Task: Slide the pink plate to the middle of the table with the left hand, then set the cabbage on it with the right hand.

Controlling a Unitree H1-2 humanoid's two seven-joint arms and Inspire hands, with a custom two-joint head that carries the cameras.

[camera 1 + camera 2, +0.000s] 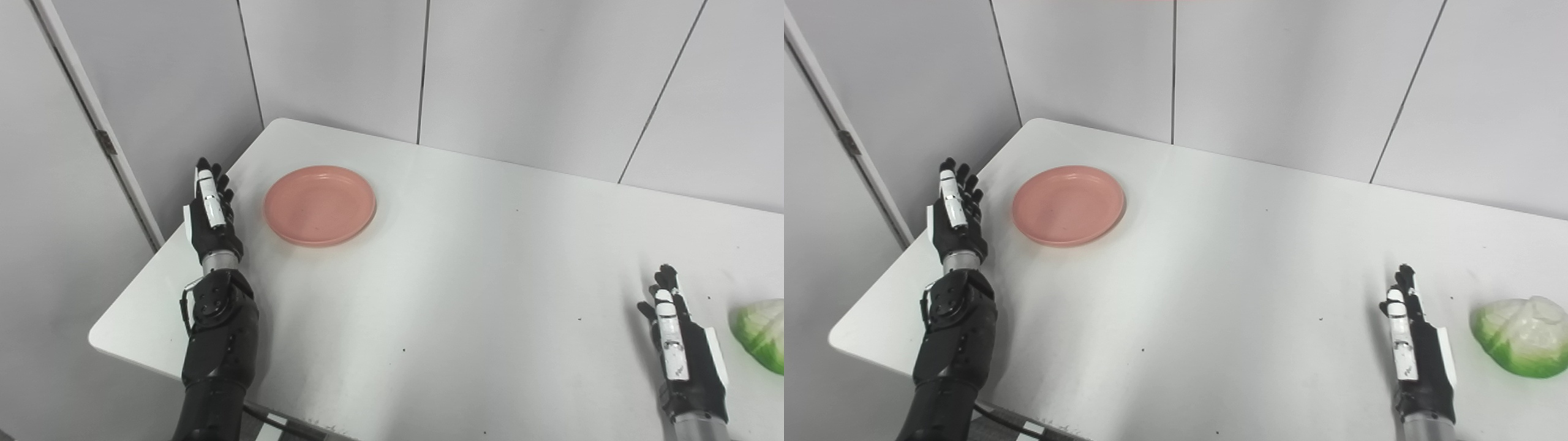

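A: Where is the pink plate [320, 205] at this moment?

B: It lies flat on the white table [465, 257], in the far left part, not far from the rounded far-left corner. It is well to the left of the table's middle. Nothing is on it.

A: And the left hand [209, 211]?

B: It is just to the left of the plate, near the left edge of the table. It stands on its edge, the fingers stretched out and pointing to the far side, the palm turned toward the plate. The fingers are straight and hold nothing. A narrow gap of table shows between the hand and the plate's rim, so they do not touch.

A: What about the cabbage [1522, 344]?

B: It sits on the table at the near right side, pale white on top and green along its lower edge. In the left eye view the picture's right border cuts it.

A: Is the right hand [1415, 361] on it?

B: No. The right hand is near the cabbage, on its left, with a strip of bare table between them. It also stands on edge with extended fingers, unclenched and empty. Behind the table are grey wall panels [527, 73].
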